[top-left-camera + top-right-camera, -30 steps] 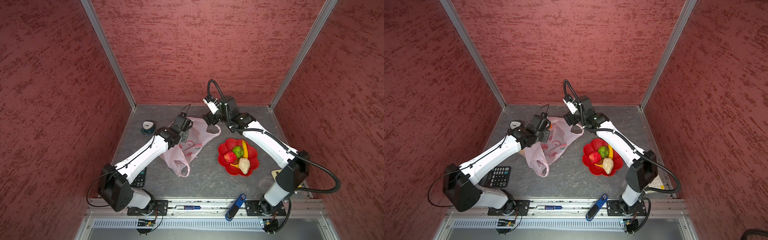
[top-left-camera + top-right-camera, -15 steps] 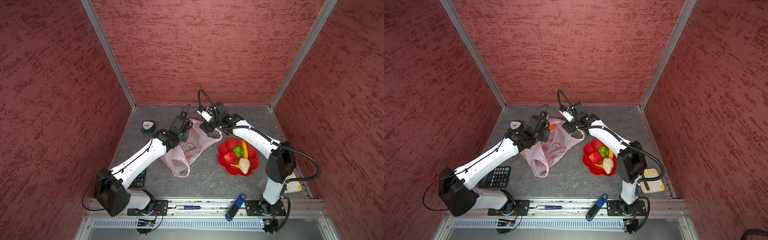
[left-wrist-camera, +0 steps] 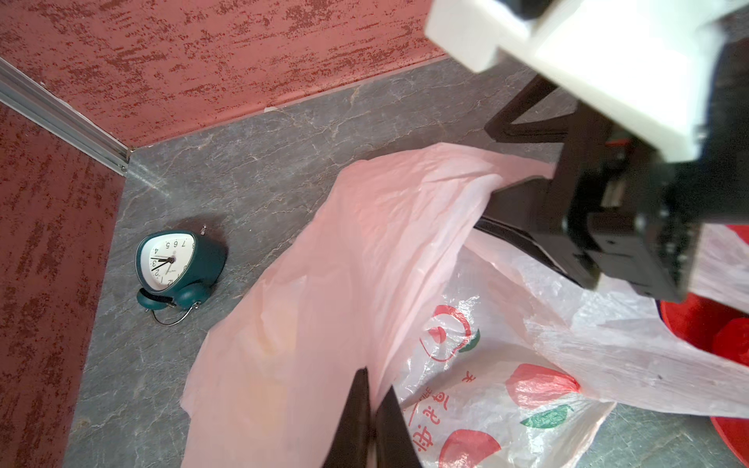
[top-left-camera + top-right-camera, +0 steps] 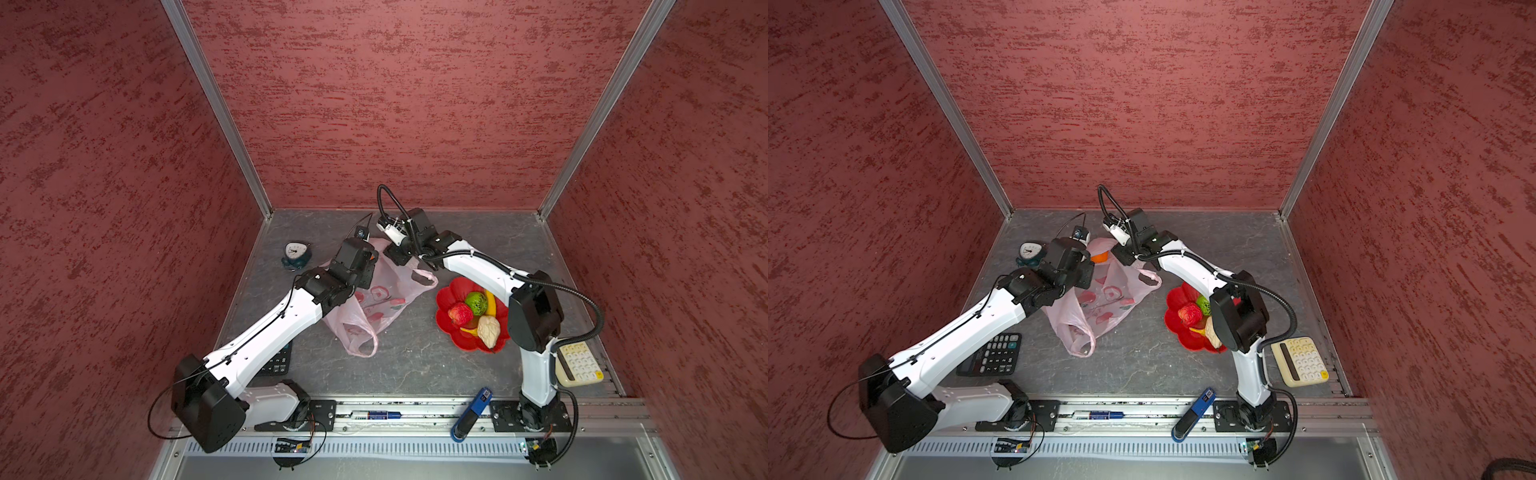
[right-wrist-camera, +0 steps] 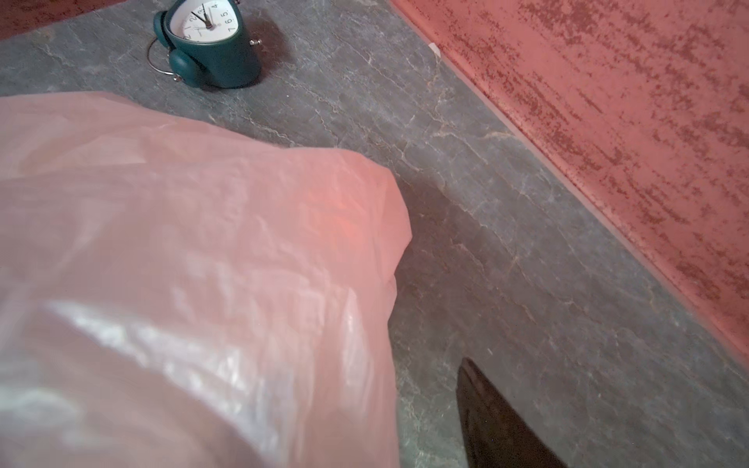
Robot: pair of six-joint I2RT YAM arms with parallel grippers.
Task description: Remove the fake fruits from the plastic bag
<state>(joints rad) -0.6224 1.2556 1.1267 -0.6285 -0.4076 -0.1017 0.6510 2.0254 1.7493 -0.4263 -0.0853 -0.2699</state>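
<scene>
**Right arm swings in to the bag's mouth**

Since a second ago the right arm has folded its elbow in over the red flower-shaped plate point(image 4: 449, 334) and pushed the right pincer point(image 3: 488, 166) leftward to the far, raised rim of the plastic bag point(image 4: 386, 307), its jaws narrowing on the way. In the left wrist view they stand apart, one inside the bag and one outside, with pink film draped between. Whether they grip anything I cannot tell. The left pincer point(image 3: 377, 381) has hardly shifted. It stays clenched on the bag's rim and holds the film up like a tent, so the mouth gapes.

An orange point(image 4: 1100, 257) shows in a top view at that mouth, just beside the right pincer, and looks to be the piece being sought. On the plate already lie the green bumpy ball point(image 4: 476, 301), strawberry point(image 4: 459, 313), banana point(image 4: 491, 303) and a cream wrinkled lump point(image 4: 488, 330), apart from the bag on the counter point(image 4: 415, 365). My reading is that the emptying is well along and a grasp is being tried. Thin film caught with the fruit could drag the bag along.
</scene>
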